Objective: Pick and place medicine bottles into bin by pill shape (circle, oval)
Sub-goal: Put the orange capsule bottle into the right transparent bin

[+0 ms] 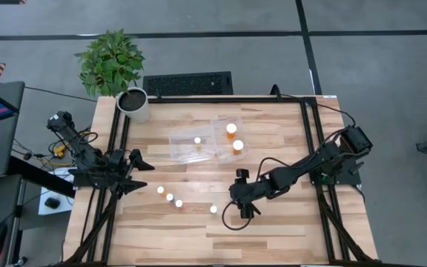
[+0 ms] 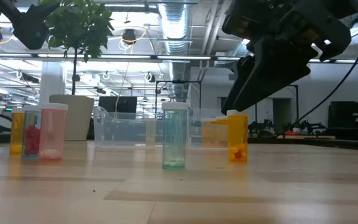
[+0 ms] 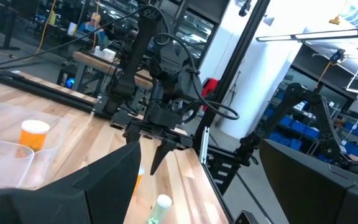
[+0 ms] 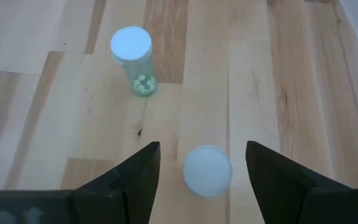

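High view: the clear two-compartment bin [image 1: 207, 142] lies at table centre. Its right compartment holds two orange medicine bottles [image 1: 231, 129]; the left holds one small bottle [image 1: 197, 140]. Four more white caps stand loose on the wood nearer the front edge: three in a short row [image 1: 170, 197], one apart [image 1: 213, 209]. The right gripper [image 1: 245, 205] hangs just beside that lone cap. The left gripper [image 1: 141, 176] waits at the left edge, fingers spread wide, empty.

Low view: a green bottle [image 2: 174, 144] stands upright in front, an orange-yellow bottle [image 2: 237, 137] beside it under the dark right arm; a pink bottle [image 2: 53, 132] and its neighbours stand to the left.

Left wrist view: own fingers apart, nothing between them; the right arm is seen across the table.

Right wrist view: the right gripper [image 4: 202, 168] is partly open and grips nothing. A white cap [image 4: 207, 170] sits between the fingers, below them; the green bottle [image 4: 134, 57] with round pills stands further off.

Risks (judgement only): the cap sits slightly nearer one finger, so a straight descent may clip it and topple the bottle. A shallow grip on the cap could slip. The pills in the targeted bottle are hidden by its cap, so a wrong compartment is possible.
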`<state>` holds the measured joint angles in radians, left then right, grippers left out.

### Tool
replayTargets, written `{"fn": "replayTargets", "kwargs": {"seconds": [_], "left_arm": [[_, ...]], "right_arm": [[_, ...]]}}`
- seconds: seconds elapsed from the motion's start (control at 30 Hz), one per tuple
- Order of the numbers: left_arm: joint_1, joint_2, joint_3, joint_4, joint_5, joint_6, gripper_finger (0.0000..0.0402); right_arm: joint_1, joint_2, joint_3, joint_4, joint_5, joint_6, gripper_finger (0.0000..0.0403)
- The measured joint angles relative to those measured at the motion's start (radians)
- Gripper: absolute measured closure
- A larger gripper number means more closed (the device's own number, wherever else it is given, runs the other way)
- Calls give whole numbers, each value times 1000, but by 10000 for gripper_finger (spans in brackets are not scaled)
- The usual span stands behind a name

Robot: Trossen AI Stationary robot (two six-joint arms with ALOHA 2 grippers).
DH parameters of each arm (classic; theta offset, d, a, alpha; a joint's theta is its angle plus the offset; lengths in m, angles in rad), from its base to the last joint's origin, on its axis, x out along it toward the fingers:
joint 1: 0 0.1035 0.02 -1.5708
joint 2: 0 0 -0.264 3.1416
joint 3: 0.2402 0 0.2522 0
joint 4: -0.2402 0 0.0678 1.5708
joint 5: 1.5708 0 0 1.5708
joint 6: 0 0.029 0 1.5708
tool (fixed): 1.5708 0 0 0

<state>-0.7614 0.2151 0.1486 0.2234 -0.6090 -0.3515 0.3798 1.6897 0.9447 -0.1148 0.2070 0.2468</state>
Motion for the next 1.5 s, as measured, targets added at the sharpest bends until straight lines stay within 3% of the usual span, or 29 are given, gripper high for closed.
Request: {"fn": "replayTargets", "kwargs": {"seconds": [0.57, 1.1, 1.5], "left_arm": [[0, 0, 0, -1, 0, 0, 79], [0, 0, 0, -1, 0, 2, 79], [0, 0, 0, -1, 0, 2, 79]], "right_arm": [[-1, 0, 0, -35, 0, 18, 198], [-1, 0, 0, -33, 0, 15, 292], [-1, -6, -1, -29, 0, 15, 292]]}}
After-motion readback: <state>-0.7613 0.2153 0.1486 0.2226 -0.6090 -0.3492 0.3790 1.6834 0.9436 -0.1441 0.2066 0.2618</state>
